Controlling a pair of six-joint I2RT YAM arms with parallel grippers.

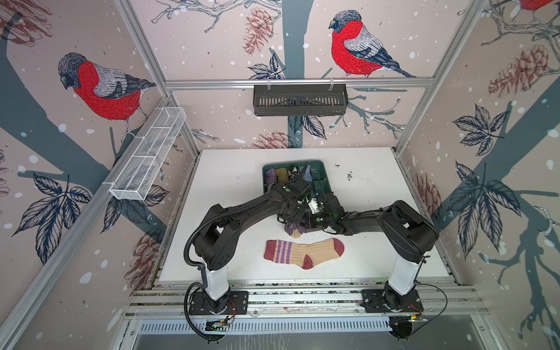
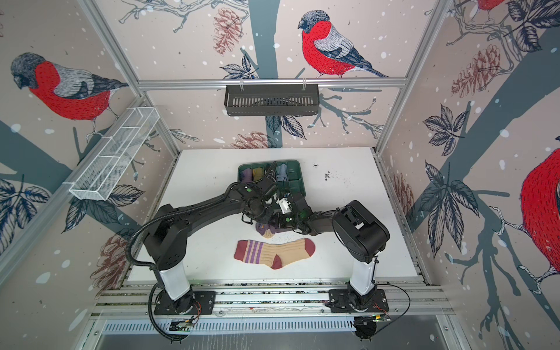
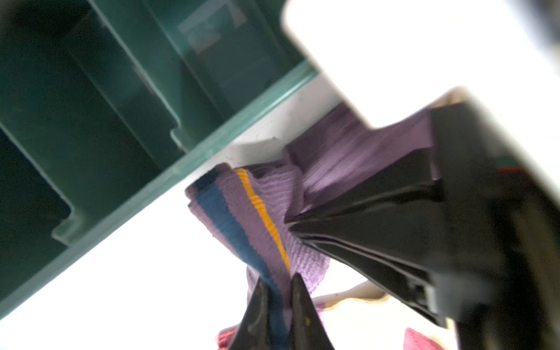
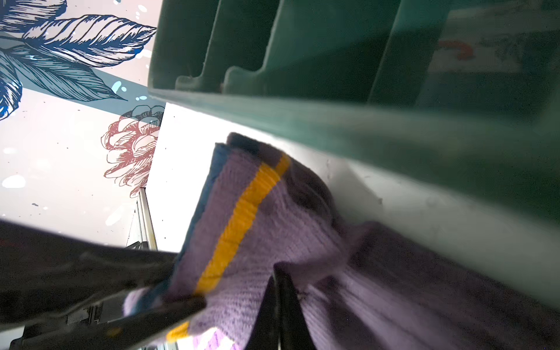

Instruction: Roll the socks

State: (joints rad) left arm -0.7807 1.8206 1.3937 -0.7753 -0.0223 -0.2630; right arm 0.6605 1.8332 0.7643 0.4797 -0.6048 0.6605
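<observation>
Left end effector [image 3: 280,281] clenched on purple sock [image 4: 303,230] cuff; right end effector [image 4: 278,277] clenched on same sock; tan sock [image 1: 304,253] flat on surface [image 1: 230,188], nearby, apart.

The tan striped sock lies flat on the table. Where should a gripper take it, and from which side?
Probably the dark red cuff of the tan sock, from above: the sock lies flat and unrolled, so only its thin edges offer a pinch.

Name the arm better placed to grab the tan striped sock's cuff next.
Left, probably: the tan ribbed sock lies flat with its dark red cuff toward the robot's left. The left gripper and right gripper both pinch the purple ribbed sock, so it must release first.
</observation>
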